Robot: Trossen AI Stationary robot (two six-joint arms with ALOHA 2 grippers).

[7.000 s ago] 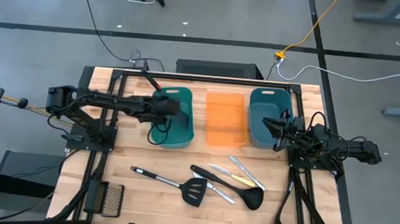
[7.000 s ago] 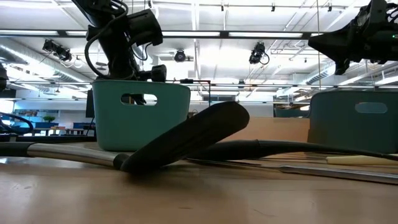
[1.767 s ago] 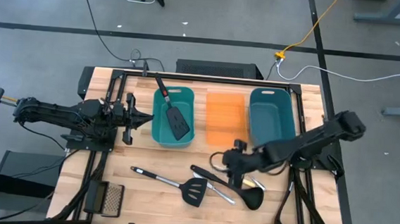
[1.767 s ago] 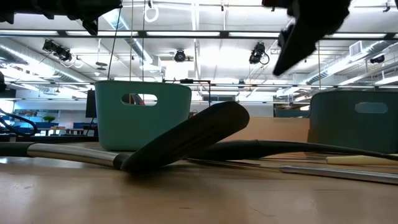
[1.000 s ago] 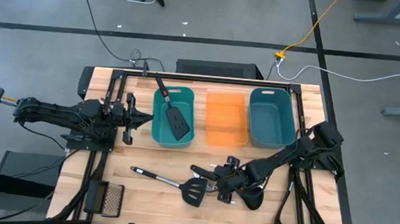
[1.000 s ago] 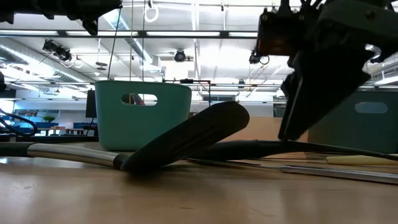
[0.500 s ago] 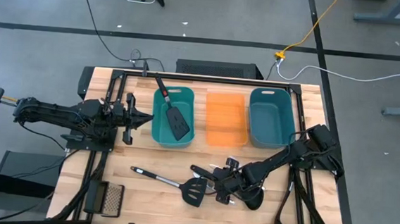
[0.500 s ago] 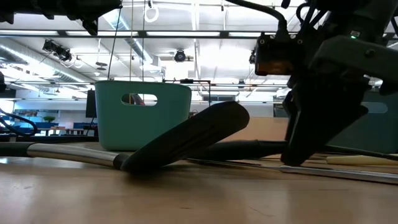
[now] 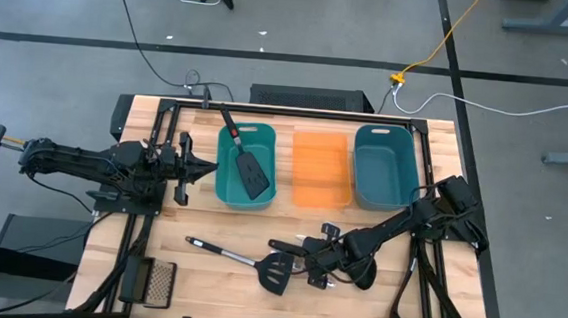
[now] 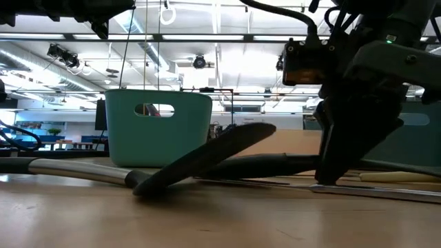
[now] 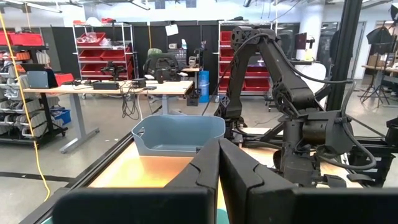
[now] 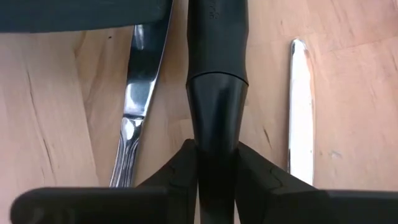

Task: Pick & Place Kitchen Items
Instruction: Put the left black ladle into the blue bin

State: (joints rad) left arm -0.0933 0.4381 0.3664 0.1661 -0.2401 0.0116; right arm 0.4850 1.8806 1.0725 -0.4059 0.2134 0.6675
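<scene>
- Wooden bench (image 9: 206, 274) carries three bins in a row toward its far edge: a teal bin (image 9: 243, 194) nearest the left side, an orange bin (image 9: 322, 169) in the middle, a darker teal bin (image 9: 385, 166) toward the right.
- Left arm lies stretched along the left edge; its hand (image 9: 189, 166), fingers pressed together and holding nothing, sits just beside the teal bin.
- Right arm reaches from the right edge toward the middle of the near half; its hand (image 9: 315, 261) is down at the bench, clenched on the black ladle (image 12: 217, 93), whose handle runs between the two fingers (image 12: 176, 168) in the right wrist view.
- One black slotted spatula (image 9: 249, 172) rests in the teal bin, handle sticking out over the far rim.
- Second black slotted spatula (image 9: 274, 273) lies near the front edge, left of the right hand, its silver handle pointing toward the left edge.
- Silver table knives (image 12: 138, 93) lie flat on either side of the ladle's handle.
- Small mesh grater (image 9: 158, 281) lies at the near left corner.
</scene>
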